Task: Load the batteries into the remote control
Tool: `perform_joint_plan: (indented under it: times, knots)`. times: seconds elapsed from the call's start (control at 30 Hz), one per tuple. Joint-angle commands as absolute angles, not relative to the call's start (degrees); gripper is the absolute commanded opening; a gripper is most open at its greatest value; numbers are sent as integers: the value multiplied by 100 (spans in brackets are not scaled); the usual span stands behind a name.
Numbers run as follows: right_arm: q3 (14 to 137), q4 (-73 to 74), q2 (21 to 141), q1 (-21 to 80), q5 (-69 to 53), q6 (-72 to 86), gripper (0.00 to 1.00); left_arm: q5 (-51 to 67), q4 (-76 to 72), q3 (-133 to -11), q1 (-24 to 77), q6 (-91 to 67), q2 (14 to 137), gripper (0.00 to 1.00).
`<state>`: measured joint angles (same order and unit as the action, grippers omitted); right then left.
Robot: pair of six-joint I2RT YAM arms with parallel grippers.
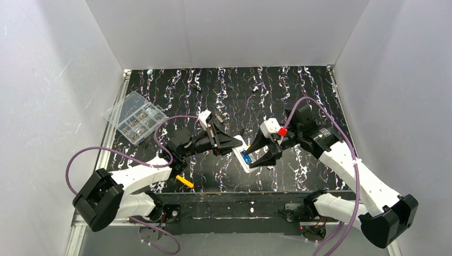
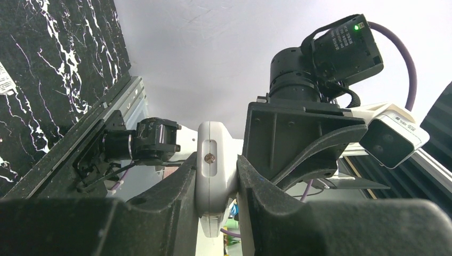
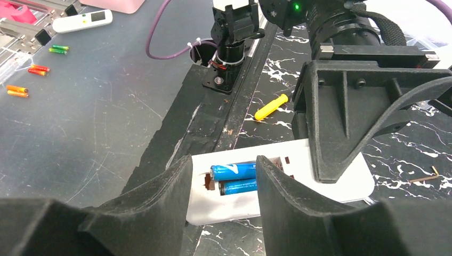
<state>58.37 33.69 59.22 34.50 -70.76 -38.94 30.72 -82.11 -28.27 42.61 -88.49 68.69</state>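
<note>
Left gripper (image 2: 217,188) is clamped narrow on the remote control (image 2: 212,143), its 2 fingers pressing the handset's front and back faces and holding it tilted, one end raised off the black marbled table (image 1: 298,96). In the right wrist view the remote lies back side up with its battery recess uncovered. 2 blue batteries (image 3: 234,172) sit side by side in that recess, the upper one lying slightly askew.

Right gripper (image 3: 224,162) hangs over the recess end of the remote, jaws partly apart, one finger on each side of the cells. I cannot tell whether either finger touches them.

A yellow peg (image 3: 271,106) lies on the table near the remote, towards the left arm's base. A small hex key (image 3: 429,175) lies beyond the remote's other end. A clear compartment box (image 1: 136,117) sits well apart from the remote, at the table's far left edge.
</note>
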Motion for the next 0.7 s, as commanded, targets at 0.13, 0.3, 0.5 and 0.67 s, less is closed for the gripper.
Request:
perform_joint_plan:
  times: [0.13, 0.3, 0.5, 0.67]
  knots:
    - [5890, 3126, 6033, 3426, -7190, -3814, 52, 3322, -8823, -3128, 4285, -8859, 6789, 0]
    - [5889, 3136, 6093, 3431, -7182, -3798, 50, 3331, -8833, -3146, 4288, -8867, 6777, 0]
    - [5900, 3176, 6202, 3427, -7151, -3779, 48, 3327, -8833, -3207, 4281, -8850, 6758, 0]
    - [5904, 3201, 6291, 3425, -7128, -3783, 45, 3330, -8833, -3234, 4284, -8848, 6716, 0]
